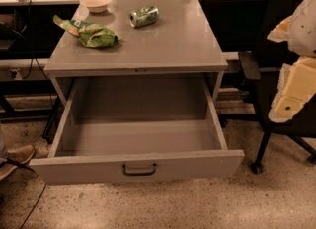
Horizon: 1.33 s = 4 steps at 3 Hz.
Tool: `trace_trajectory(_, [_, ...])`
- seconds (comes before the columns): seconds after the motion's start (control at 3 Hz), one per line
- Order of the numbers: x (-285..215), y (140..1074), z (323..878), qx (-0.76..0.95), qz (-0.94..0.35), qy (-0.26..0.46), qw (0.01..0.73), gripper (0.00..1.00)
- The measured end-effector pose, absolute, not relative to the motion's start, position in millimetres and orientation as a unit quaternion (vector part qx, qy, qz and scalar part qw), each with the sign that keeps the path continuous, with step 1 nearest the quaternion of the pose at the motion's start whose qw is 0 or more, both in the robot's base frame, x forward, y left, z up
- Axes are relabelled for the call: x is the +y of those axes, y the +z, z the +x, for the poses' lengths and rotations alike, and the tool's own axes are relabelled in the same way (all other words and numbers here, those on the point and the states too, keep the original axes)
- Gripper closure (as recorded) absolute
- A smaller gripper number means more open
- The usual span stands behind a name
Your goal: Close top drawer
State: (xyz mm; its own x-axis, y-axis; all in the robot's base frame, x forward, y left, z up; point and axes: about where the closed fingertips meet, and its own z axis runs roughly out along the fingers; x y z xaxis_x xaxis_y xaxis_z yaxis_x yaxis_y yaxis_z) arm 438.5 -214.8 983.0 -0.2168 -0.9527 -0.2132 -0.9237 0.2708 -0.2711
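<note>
Top drawer (197, 164) pulled far out of cabinet (163, 50), handle (139, 169) facing cam. Gripper (295, 87) at right edge, well apart from drawer; open, empty. 1 can (144, 16), 1 bag (93, 35) on top.

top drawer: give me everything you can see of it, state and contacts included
The top drawer is a wide, deep grey box, metal by its look, pulled far out of the cabinet toward the camera. Its plain front carries a small dark loop handle at the centre. The inside shows only bare floor and side walls. It sits directly under the cabinet top. Nothing touches it: the gripper hangs at the right edge of the view, apart from the drawer.
</note>
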Motion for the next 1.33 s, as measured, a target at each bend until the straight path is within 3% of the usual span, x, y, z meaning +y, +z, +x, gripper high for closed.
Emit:
trace_trajectory(0.33, [-215,983,438,0.779,-0.602,-0.043,0.170,0.00])
trace_trajectory(1.0, [-214,899,405,0.829,-0.544,0.040,0.123,0.00])
trace_trajectory(1.33, [-214,887,396,0.831,-0.543,0.046,0.112,0.00])
